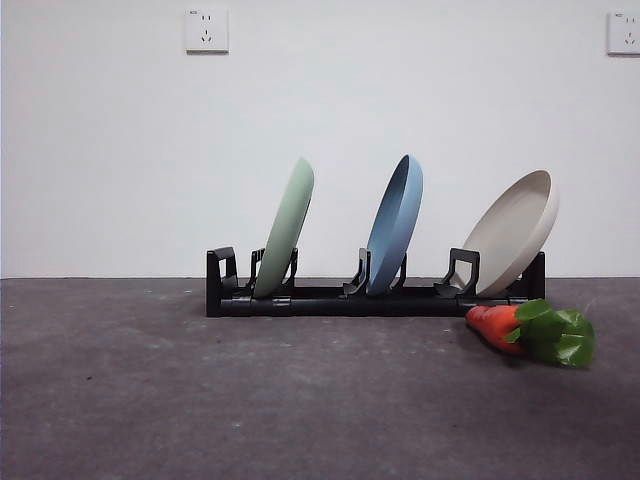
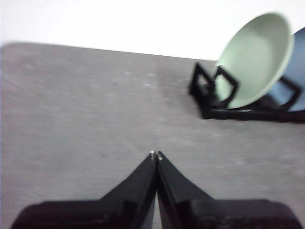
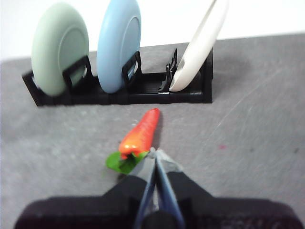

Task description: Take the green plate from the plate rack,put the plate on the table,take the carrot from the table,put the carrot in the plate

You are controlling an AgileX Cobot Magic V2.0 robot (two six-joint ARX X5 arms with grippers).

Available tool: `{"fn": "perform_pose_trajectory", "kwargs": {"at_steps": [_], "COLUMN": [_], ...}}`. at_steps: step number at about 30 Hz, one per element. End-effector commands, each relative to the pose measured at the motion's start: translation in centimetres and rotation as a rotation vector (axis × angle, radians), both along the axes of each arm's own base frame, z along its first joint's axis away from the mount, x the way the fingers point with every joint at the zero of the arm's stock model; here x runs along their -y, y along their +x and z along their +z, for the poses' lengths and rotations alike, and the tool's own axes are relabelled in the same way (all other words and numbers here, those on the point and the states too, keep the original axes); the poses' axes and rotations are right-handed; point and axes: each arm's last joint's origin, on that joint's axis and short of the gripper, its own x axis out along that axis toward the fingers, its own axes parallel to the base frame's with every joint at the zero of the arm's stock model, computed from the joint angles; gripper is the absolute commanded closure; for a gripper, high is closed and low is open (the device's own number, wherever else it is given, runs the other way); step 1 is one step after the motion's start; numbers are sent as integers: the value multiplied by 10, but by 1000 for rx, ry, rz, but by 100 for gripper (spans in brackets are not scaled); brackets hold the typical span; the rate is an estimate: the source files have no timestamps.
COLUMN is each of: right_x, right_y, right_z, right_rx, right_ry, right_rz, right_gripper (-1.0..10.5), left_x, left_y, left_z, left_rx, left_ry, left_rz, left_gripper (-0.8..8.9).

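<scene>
On the table (image 1: 150, 400), seen from the front, the rack (image 1: 340, 298) holds three tilted plates: the green plate (image 1: 285, 228) in a slot near one end, a blue plate (image 1: 395, 222) mid-rack, a beige plate (image 1: 510, 232) at the far end. The carrot (image 1: 530, 330) lies on the table just beside the beige end, leaves pointing away from the rack. No arm shows here.

From the left wrist, the left gripper (image 2: 156, 154) hangs with jaws pressed together, well apart from the green plate (image 2: 255, 59), which leans in its slot with the blue plate (image 2: 295, 71) close behind. The picture is soft, so the rim gap is hard to judge — jaws that open late, or come in skewed, could nudge the plate over into its blue neighbour or drag the light rack.

From the right wrist, the right gripper (image 3: 155, 151) is also closed, near the carrot's (image 3: 140, 133) leafy end. Nothing has been lifted. A pinch on the leaves alone would likely let the carrot swing or slip — and an early reach could crowd the plate's landing spot.
</scene>
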Motion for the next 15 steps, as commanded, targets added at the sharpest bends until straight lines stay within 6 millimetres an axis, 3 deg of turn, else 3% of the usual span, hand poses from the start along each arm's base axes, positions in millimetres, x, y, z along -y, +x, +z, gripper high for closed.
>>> {"fn": "perform_pose_trajectory", "kwargs": {"at_steps": [1,7,15], "right_x": [0,0,-2], "right_y": [1,-2,-7], "right_z": [-1,22,77], "right_rx": [-48,-14,-1], "right_ry": [253,409,355], "right_rz": [-33,-39,56], "right_gripper": [951,958,959], "left_x": [2,3,5], "left_y": [0,-5,-16], "left_z": [0,28,86], "left_rx": [-1,64,115], "left_ry": [-140,-201,-201], "left_rz": [-49,-103,-183], "left_gripper": [820,819,820]}}
